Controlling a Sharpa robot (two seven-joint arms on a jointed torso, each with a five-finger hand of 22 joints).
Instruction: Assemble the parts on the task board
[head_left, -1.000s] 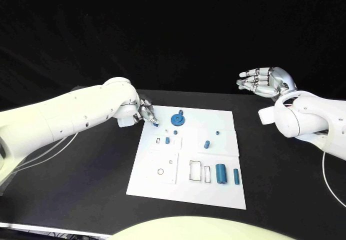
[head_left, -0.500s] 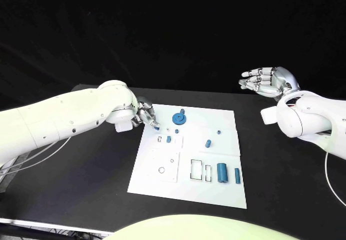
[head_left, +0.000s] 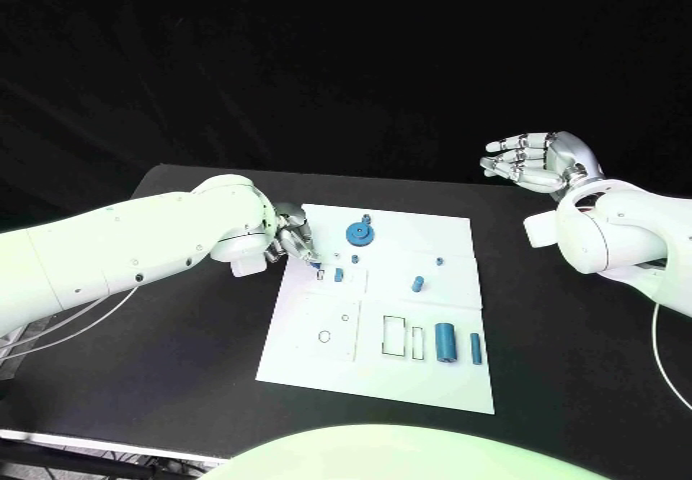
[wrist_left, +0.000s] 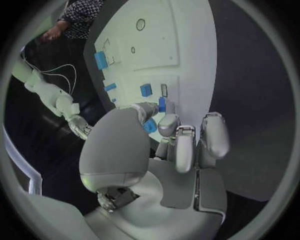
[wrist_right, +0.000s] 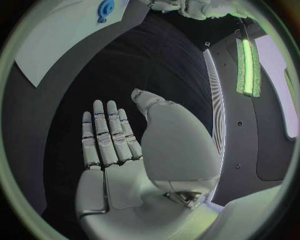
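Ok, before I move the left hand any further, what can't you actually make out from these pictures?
- Head view: the left hand hangs over the task board at its left edge; its fingers cover whatever they hold.
- Left wrist view: a small blue part shows between the fingers, but thumb and palm hide the contact and the slot below.
- Head view: the board's small blue parts are too small to tell seated from loose.
- Right hand: open, nothing in it, off the board.

Task board (head_left: 389, 300) lies just beside the left hand (head_left: 296, 238) and well apart from the right hand (head_left: 537, 160); parts (head_left: 444, 343) rest on it.
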